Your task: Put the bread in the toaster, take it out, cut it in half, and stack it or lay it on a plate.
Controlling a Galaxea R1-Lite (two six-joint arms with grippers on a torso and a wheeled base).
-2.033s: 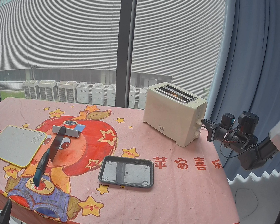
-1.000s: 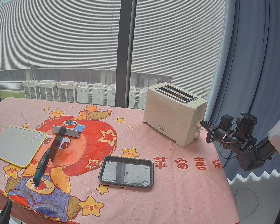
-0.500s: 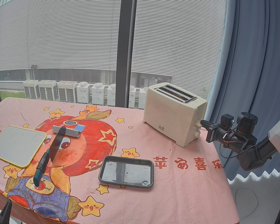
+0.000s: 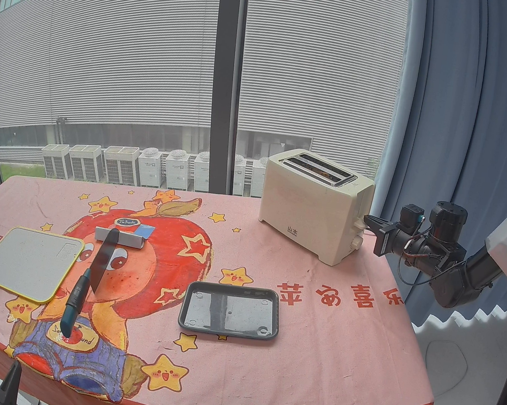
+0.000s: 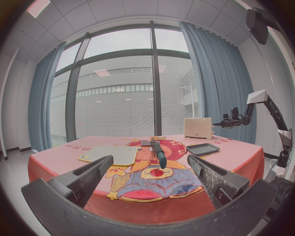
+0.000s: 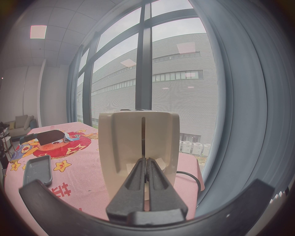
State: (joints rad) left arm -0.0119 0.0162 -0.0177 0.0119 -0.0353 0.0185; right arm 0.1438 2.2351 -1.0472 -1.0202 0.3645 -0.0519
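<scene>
The toaster (image 4: 317,205) stands at the far right of the table (image 4: 332,356), near the window. The bread (image 4: 320,172) shows as a brown strip sunk in one of its top slots. The right gripper (image 4: 368,220) is level with the toaster's end face, its two fingers pressed flat together with nothing between them. In the right wrist view its tips (image 6: 146,161) sit at the foot of the upright lever slot (whether they actually touch the toaster I cannot tell).

The left gripper (image 5: 150,159) hangs low off the near left edge of the table, fingers spread wide and empty. A black tray (image 4: 230,310) lies in the middle of the table, well apart from the toaster. To its left a knife (image 4: 88,280) rests with its blade tip propped on a small holder (image 4: 120,237), and just beside the knife lies a cutting board (image 4: 29,263) with a yellow rim
</scene>
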